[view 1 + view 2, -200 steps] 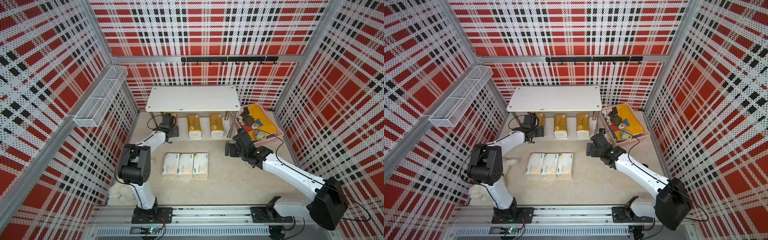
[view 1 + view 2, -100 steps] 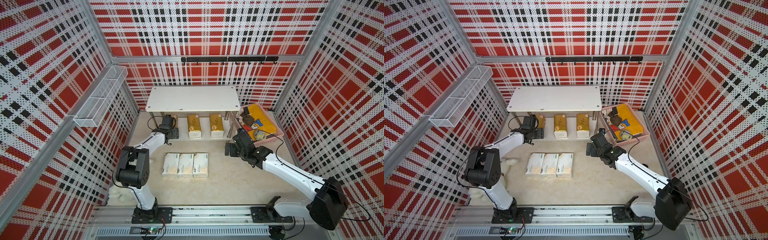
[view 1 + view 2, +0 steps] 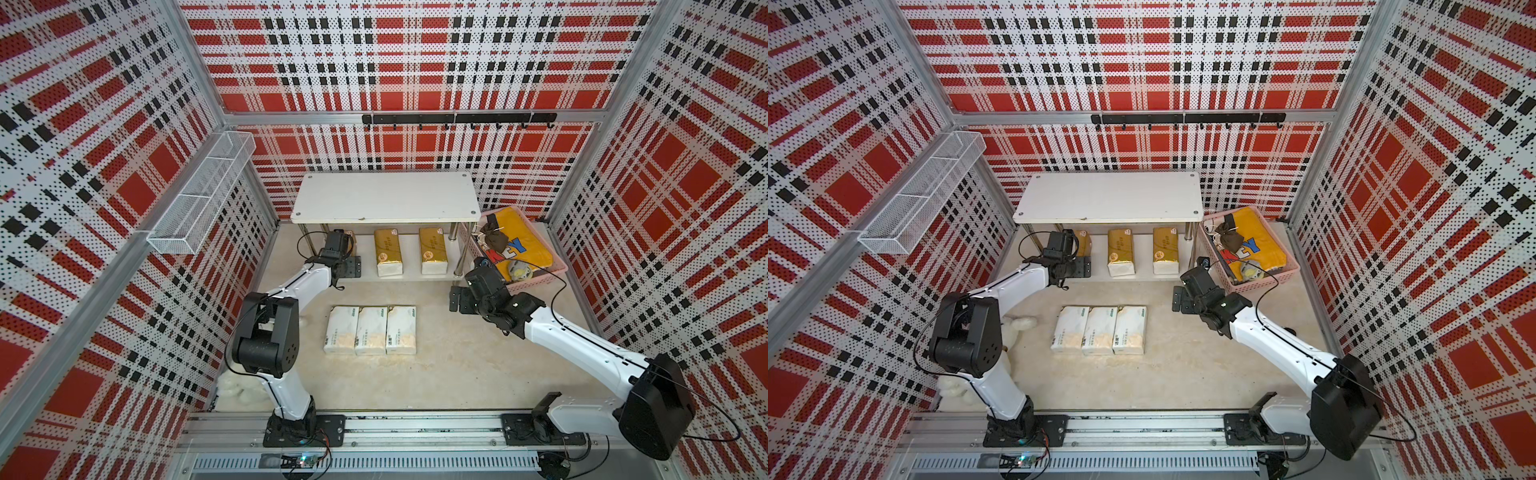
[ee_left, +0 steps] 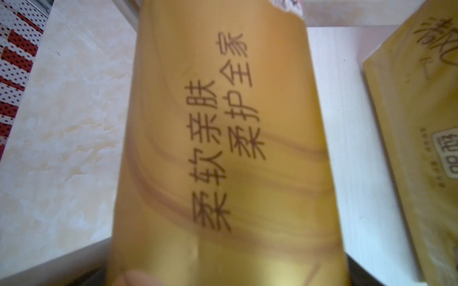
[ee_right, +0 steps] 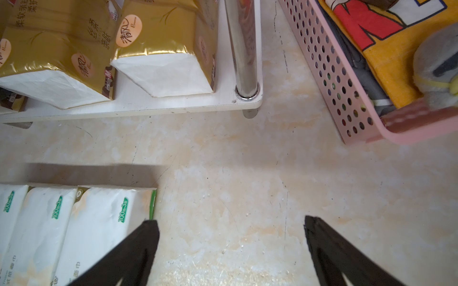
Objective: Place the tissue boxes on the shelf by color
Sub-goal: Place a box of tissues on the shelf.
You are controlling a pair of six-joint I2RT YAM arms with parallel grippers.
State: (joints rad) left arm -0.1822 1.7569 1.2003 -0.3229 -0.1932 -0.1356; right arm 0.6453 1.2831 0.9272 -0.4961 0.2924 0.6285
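The shelf (image 3: 386, 197) stands at the back, its white top board bare. Three gold tissue boxes lie on its lower board: the middle one (image 3: 388, 251), the right one (image 3: 433, 249) and the left one (image 3: 350, 237), mostly hidden under my left gripper (image 3: 341, 241). In the left wrist view that gold pack (image 4: 223, 148) fills the middle of the frame and hides the fingers. Three white tissue boxes (image 3: 371, 334) lie side by side on the floor in front. My right gripper (image 5: 230, 222) hangs open and empty over bare floor, right of the white packs (image 5: 99, 222).
A pink basket (image 3: 536, 282) with a yellow cloth and small toys sits right of the shelf, close to my right wrist. A white wire basket (image 3: 203, 195) hangs on the left wall. A white plush toy (image 3: 1017, 324) lies behind my left arm's base.
My left arm's elbow has shifted slightly while its gripper stays at the left gold pack on the lower board. The right arm has not moved.
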